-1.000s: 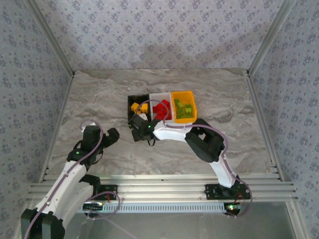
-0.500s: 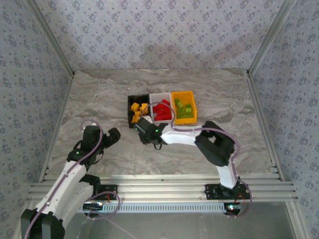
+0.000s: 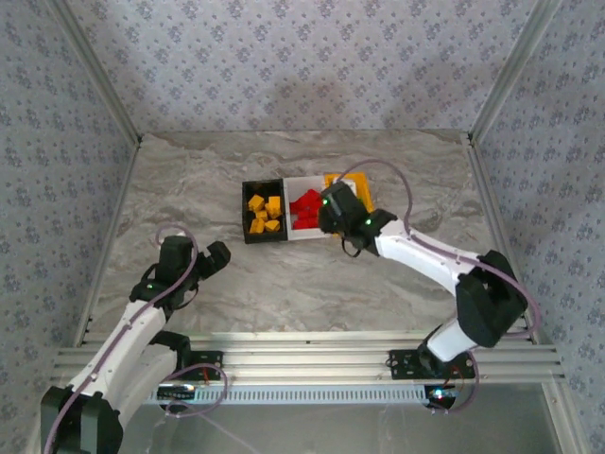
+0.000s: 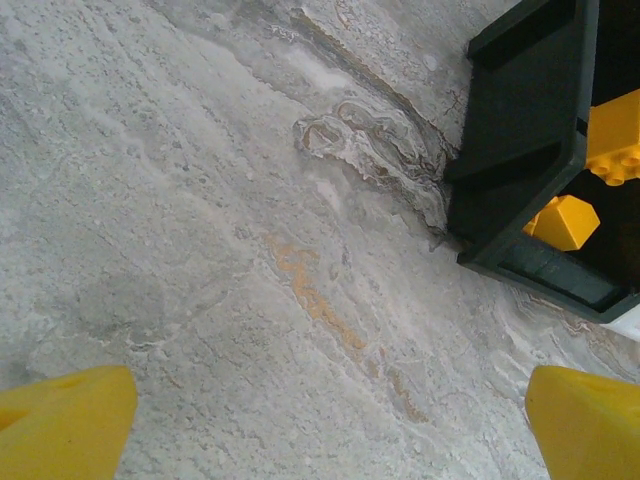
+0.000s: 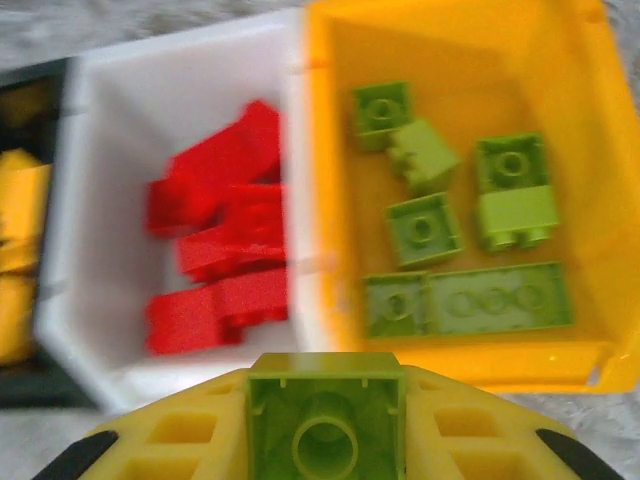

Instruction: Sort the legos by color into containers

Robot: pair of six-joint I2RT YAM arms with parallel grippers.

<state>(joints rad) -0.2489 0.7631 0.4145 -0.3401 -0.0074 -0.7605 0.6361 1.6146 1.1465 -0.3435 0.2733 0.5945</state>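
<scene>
From above, a marbled grey tabletop [image 3: 189, 189] lies between papered walls [image 3: 284, 57]. The black bin [image 3: 246, 210], white bin [image 3: 302, 182] and orange-yellow bin [image 3: 365, 194] touch in a row at its middle.

Left wrist: the left end effector [image 4: 325, 428] gapes wide and empty near the black bin's yellow bricks [image 4: 565, 222].

Right wrist: the right end effector [image 5: 325, 440] grips a lime brick [image 5: 325, 410] by the orange-yellow bin's near rim. Green bricks [image 5: 420, 230] lie in that bin, and red bricks [image 5: 225, 260] in the white bin.

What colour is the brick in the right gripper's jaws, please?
Lime green brick, clearest in the right wrist view.
</scene>
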